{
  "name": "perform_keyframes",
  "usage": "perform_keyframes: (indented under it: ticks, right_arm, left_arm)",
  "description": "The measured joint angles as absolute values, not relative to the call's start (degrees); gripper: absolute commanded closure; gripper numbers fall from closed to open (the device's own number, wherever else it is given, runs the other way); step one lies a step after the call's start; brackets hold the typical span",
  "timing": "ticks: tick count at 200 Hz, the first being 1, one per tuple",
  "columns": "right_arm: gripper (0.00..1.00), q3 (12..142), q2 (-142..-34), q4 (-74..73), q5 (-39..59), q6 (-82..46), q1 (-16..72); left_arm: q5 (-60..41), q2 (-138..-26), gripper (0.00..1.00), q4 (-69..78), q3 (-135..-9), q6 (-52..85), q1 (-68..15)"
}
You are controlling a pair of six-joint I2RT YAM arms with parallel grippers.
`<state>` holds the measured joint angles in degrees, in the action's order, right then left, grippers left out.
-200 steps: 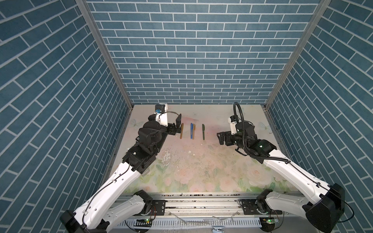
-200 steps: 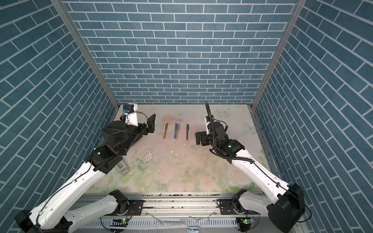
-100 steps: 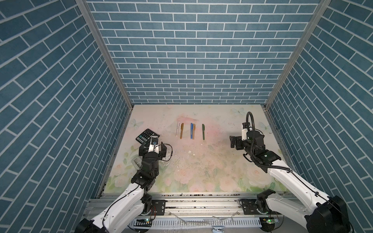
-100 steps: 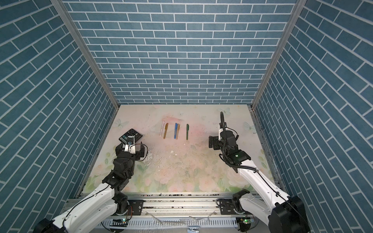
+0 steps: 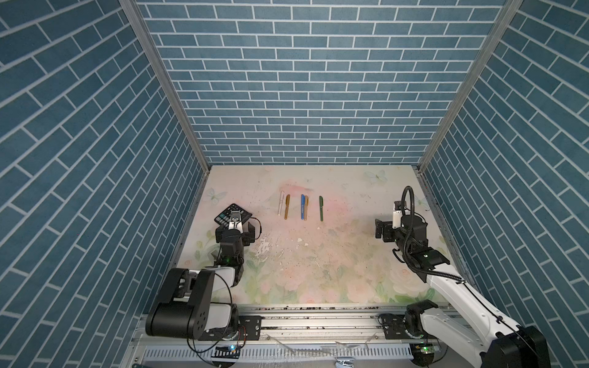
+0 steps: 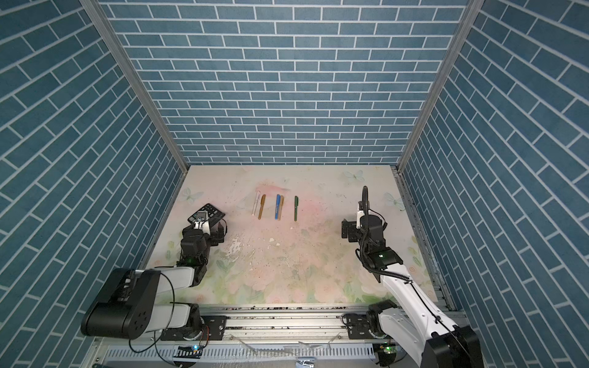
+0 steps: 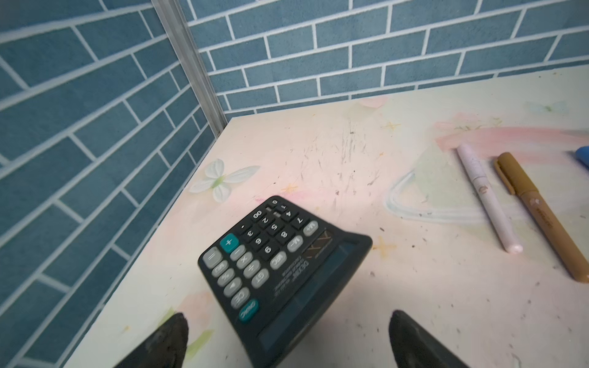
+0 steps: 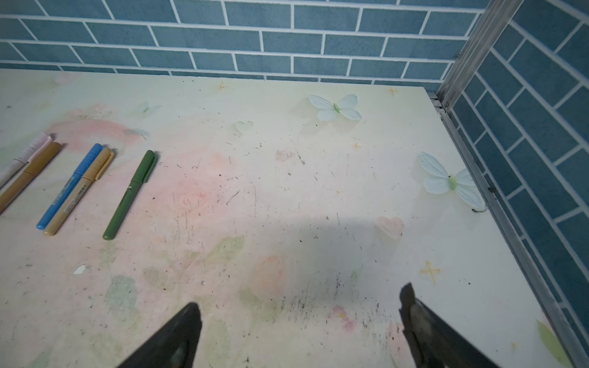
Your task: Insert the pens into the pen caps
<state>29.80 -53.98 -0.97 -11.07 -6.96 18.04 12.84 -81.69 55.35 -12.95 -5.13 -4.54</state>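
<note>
Several pens lie side by side in a row at the middle back of the table: pale pink-white (image 5: 281, 202), gold-brown (image 5: 287, 206), blue (image 5: 302, 207), a second gold-brown (image 5: 306, 208) and dark green (image 5: 321, 208). Each has its matching pen cap on its far end, such as the green cap (image 8: 145, 167). No loose cap shows. My left gripper (image 5: 236, 228) is open at the left, well short of the pens. My right gripper (image 5: 381, 231) is open over bare table at the right, with nothing between its fingers (image 8: 191, 318).
A black calculator (image 7: 274, 255) lies by the left wall, its near end showing between my left gripper's (image 7: 287, 323) spread fingers without touching them. Brick-patterned walls enclose the table on three sides. A metal rail (image 5: 318, 321) runs along the front.
Both arms have drawn back from the row of pens. The left arm folded toward the front left and uncovered the calculator. The right arm moved right. The pens have not moved.
</note>
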Motion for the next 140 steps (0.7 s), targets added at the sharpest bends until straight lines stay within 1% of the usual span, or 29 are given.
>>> perform_keyframes:
  ticks: [7, 18, 33, 77, 140]
  right_arm:
    - [0.01, 29.5, -54.6, -2.1, -11.0, -6.5, 17.6]
    - [0.01, 28.5, -55.4, -4.7, -10.7, -5.3, 16.8]
    - [0.01, 26.3, -56.5, -8.5, -10.5, -3.4, 15.9]
    - [0.01, 20.6, -61.9, -20.5, -11.0, 3.1, 12.5]
    - [0.01, 16.2, -73.1, -38.6, -7.5, 3.3, 7.7]
  left_arm:
    - [11.8, -85.1, 0.0, 58.0, -13.8, -5.1, -4.2]
    - [10.6, -87.0, 0.0, 57.2, -14.5, -5.0, -4.0]
    - [9.8, -87.3, 0.0, 57.8, -15.0, -4.9, -3.9]
    - [6.3, -87.3, 0.01, 53.8, -20.7, -4.8, -3.5]
    - [4.7, -87.4, 0.0, 51.0, -21.1, -4.9, -3.4]
